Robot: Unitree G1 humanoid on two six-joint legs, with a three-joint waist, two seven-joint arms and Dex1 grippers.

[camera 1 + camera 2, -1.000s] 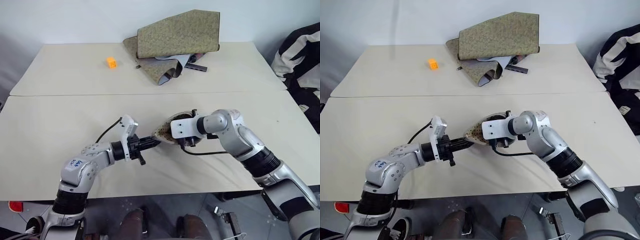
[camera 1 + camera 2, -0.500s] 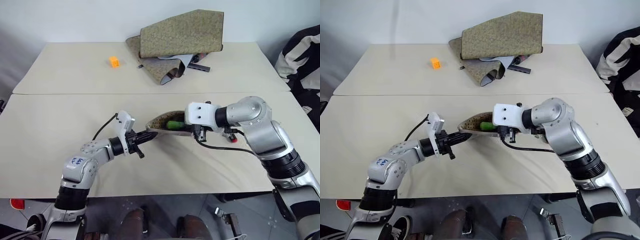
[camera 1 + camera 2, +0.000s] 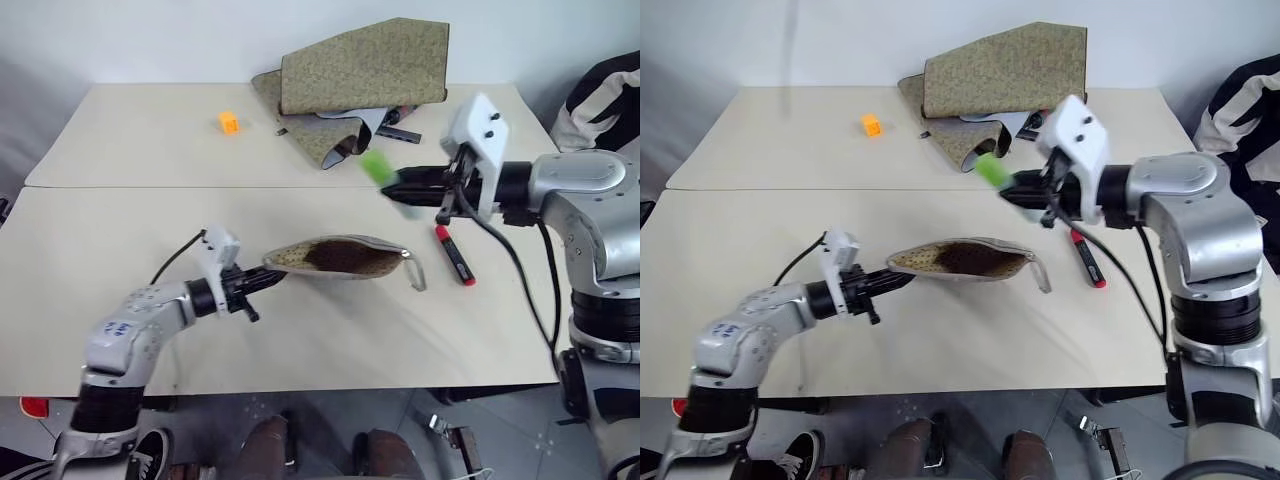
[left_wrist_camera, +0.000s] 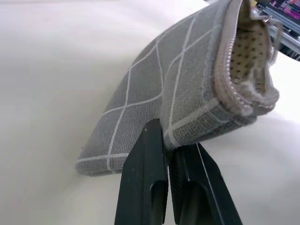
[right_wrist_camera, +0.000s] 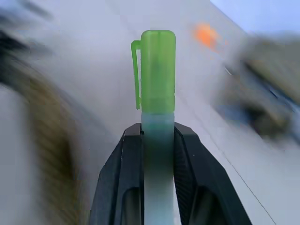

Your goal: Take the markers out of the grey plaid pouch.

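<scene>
We see the grey plaid pouch [image 3: 338, 258] lying on the pale surface [image 3: 120, 230], near its front middle. It is a flat fabric pouch, grey with thin white grid lines, and its mouth stands open so that the brown dotted lining shows inside. A pale loop hangs from its right end.

Our left claw [image 3: 272, 280] is closed on the left end of the pouch and pinches the fabric there. In the left wrist view the two black fingers [image 4: 145, 187] are pressed together on the grey cloth, and we can see the zipper edge and the dotted lining from close, which the head views do not give so clearly.

Our right claw [image 3: 392, 186] is lifted above the surface, to the right of the pouch and well apart from it. It is closed on the green marker [image 3: 377, 166]. In the right wrist view the marker [image 5: 157, 70] stands up between the fingers: it has a bright green cap with a clip and a paler body below, held in the grip.

The red-and-black marker [image 3: 454, 254] lies on the surface just to the right of the pouch, outside it.

At the far side lie an olive-green fabric case [image 3: 360, 70] and a small orange cube [image 3: 228, 123].
</scene>
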